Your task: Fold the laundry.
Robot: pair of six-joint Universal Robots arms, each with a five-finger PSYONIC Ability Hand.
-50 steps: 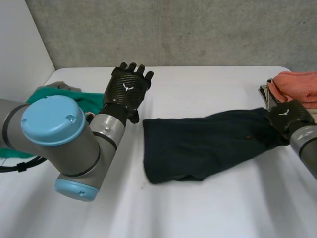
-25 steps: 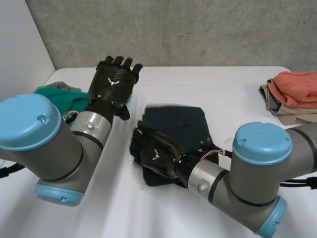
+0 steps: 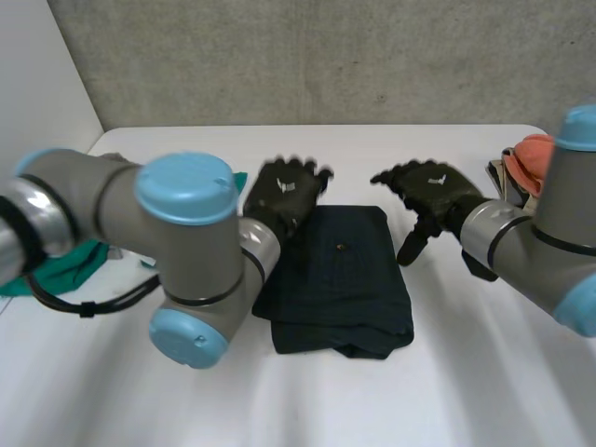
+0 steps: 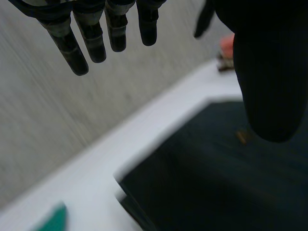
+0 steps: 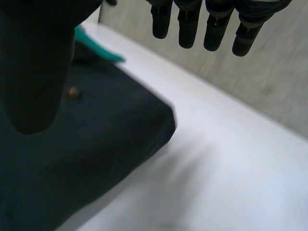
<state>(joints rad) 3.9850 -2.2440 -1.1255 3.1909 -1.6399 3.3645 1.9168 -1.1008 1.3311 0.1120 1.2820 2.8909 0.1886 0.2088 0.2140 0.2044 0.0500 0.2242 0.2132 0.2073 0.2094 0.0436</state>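
A dark navy garment point(image 3: 340, 279) lies folded into a rough rectangle at the middle of the white table point(image 3: 484, 372). My left hand point(image 3: 284, 193) hovers over its far left corner, fingers straight and holding nothing. My right hand point(image 3: 430, 191) hangs just past the cloth's far right corner, open and empty too. In the left wrist view the navy garment point(image 4: 226, 183) lies under the spread fingers point(image 4: 91, 41). In the right wrist view the same garment point(image 5: 82, 159) sits below the thumb point(image 5: 36, 62), its corner beside bare table.
A green cloth point(image 3: 51, 270) lies at the table's left behind my left arm. A stack of folded orange and beige laundry point(image 3: 526, 163) sits at the far right edge. A concrete wall runs behind the table.
The right hand carried the garment's right end across to the left, let go, and moved back to the right, leaving the cloth folded. The left arm swung in over the cloth's left corner.
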